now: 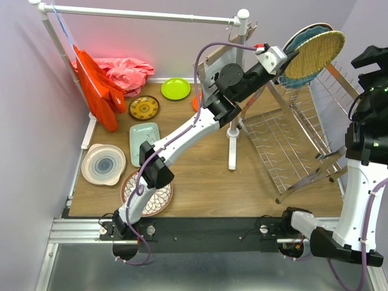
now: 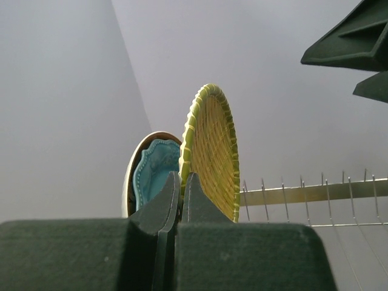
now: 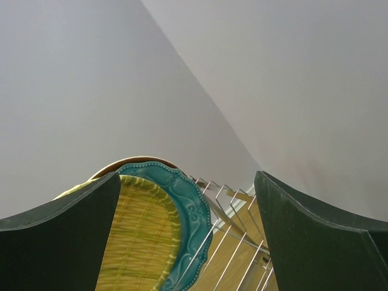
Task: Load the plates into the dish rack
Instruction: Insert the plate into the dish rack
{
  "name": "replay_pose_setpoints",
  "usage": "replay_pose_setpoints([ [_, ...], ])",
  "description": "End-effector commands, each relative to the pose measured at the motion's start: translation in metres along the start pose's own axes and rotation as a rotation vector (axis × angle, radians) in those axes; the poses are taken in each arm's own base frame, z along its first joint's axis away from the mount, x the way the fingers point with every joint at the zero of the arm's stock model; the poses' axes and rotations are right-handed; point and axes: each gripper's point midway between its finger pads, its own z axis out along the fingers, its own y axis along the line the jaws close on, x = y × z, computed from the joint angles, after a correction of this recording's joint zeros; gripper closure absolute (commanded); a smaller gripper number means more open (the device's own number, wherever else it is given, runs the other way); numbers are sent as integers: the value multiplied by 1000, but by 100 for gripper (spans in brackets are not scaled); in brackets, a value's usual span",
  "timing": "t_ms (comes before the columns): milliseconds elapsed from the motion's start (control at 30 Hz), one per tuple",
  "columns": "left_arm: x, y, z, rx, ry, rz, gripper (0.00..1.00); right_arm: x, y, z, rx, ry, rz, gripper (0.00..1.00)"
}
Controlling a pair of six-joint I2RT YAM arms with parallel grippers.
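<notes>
Lying near on counter: floral plate, white ringed plate, mint tray.
Further back: patterned plate, lime plate.
Dish rack: right side; teal plate upright at far end, woven plate held there by left end effector.
Left end effector: pinched together, tips gripping woven plate's rim.
Right end effector: wide, nothing held, near rack.

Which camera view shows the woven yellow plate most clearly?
The top external view: the woven yellow plate shows nearly its whole round face. The left wrist view shows it obliquely; the right wrist view shows only a part.
</notes>
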Motion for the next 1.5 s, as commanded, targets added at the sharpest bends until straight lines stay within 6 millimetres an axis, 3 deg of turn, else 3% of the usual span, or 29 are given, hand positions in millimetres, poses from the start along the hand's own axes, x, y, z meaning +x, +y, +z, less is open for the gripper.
replay_pose_setpoints([
  [0,-24,13,4,-70,-92,52,100,-3,2,-3,-21,-8,31,0],
  [600,22,-2,2,-25,-14,30,100,4,-3,-2,-13,11,31,0],
  [1300,50,-17,-1,15,27,-13,100,7,-8,-5,-5,21,38,0],
  [1467,41,-14,1,3,9,-12,80,6,-8,-6,-7,21,44,0],
])
